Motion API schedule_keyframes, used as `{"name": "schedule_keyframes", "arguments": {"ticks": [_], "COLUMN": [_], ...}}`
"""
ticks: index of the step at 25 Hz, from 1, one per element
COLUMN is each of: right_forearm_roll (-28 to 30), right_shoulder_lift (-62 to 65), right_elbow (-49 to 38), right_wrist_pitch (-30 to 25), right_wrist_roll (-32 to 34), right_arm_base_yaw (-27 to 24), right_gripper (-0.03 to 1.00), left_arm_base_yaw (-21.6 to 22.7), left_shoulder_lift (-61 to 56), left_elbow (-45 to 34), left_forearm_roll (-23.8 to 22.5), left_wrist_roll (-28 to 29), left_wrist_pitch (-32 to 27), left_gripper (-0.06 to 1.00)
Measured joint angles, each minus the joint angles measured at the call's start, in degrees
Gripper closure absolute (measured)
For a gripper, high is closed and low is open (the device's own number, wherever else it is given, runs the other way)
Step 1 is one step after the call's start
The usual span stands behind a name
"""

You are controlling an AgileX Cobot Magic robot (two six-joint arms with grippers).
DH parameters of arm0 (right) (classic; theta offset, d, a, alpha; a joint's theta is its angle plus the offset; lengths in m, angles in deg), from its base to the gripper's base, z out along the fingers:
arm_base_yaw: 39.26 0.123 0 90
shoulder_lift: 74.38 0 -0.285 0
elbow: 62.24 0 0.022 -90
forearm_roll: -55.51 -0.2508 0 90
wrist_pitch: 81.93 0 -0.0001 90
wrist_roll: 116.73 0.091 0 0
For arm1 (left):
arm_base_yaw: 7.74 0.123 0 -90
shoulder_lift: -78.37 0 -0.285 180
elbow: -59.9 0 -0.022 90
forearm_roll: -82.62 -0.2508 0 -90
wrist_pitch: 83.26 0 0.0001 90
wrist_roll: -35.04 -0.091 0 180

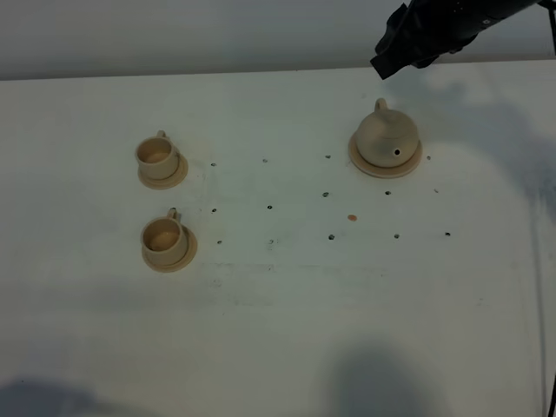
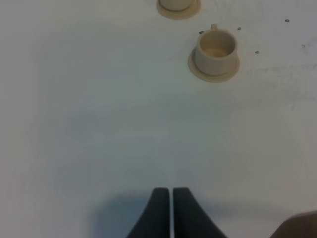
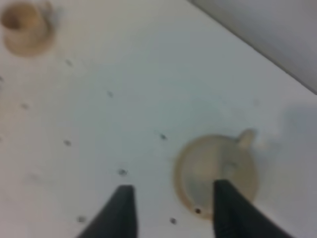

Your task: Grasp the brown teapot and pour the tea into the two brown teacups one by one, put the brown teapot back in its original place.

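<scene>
Setting is identified as a robotics lab test bench. A bare white tabletop point(image 1: 278, 347) is seen in all three views and is marked by small dark holes point(image 1: 269, 208) spaced in regular rows, as on a fixture board. A plain pale wall point(image 1: 174, 35) is noted behind the far edge. A dark robot arm point(image 1: 426, 35) is seen above the far right corner. A brown teapot point(image 1: 387, 135) and two brown teacups point(image 1: 156, 154) point(image 1: 162, 234) are laid out well apart on the bench, teapot right, cups left.
</scene>
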Motion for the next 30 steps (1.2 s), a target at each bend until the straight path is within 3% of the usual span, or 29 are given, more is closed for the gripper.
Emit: {"name": "schedule_keyframes", "arguments": {"ticks": [7, 12, 17, 21, 30], "right_forearm_roll": [2.0, 2.4, 6.8, 8.5, 5.1], "right_shoulder_lift": [-6.5, -13.6, -21.9, -28.0, -37.4], "right_elbow": [9.2, 16.9, 25.3, 31.8, 40.1], "right_wrist_pitch": [1.7, 2.9, 3.4, 1.1, -5.9], "right_wrist_roll": [0.0, 2.2, 10.2, 14.4, 15.0], "right_arm_base_yaw": [0.0, 0.0, -0.1, -0.8, -3.9], "right_gripper": [0.92, 0.95, 0.95, 0.95, 0.95], "left_arm_base_yaw": [0.0, 0.0, 0.0, 0.0, 0.0], "left_shoulder_lift": [0.0, 0.0, 0.0, 0.0, 0.0], "left_elbow": [0.0, 0.0, 0.0, 0.0, 0.0], "left_forearm_roll": [0.0, 0.0, 0.0, 0.0, 0.0], "left_wrist_roll": [0.0, 0.1, 0.1, 0.1, 0.1], "left_wrist_pitch": [0.0, 0.1, 0.1, 0.1, 0.1], "left_gripper": [0.96, 0.96, 0.96, 0.96, 0.96]}}
